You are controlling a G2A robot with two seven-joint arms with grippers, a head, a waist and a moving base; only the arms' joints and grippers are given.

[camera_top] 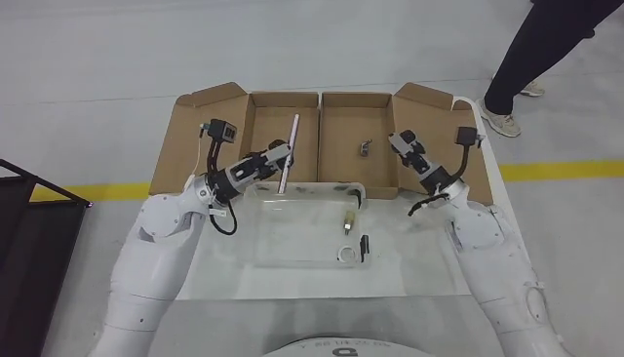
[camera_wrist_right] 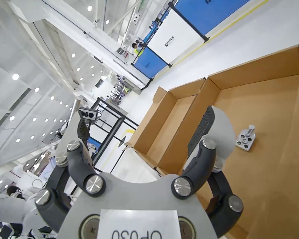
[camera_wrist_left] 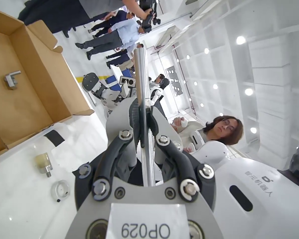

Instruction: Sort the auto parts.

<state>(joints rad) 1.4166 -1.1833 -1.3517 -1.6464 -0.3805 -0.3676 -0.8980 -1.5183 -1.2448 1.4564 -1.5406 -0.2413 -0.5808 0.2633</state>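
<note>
The long silver metal rod [camera_top: 289, 154] was pinched between the left jaws. Its long axis ran away from the robot, with the far end above the left open brown cardboard box [camera_top: 265, 128] and the near end above the far rim of the clear plastic tray [camera_top: 292, 242] on the white surface [camera_top: 419, 259]. The right jaws stood spread above the right brown cardboard box [camera_top: 341, 123], near a small grey metal bracket [camera_top: 365, 147] and well apart from the rod, but the left arm was about to hand it over to the right jaws.
</note>
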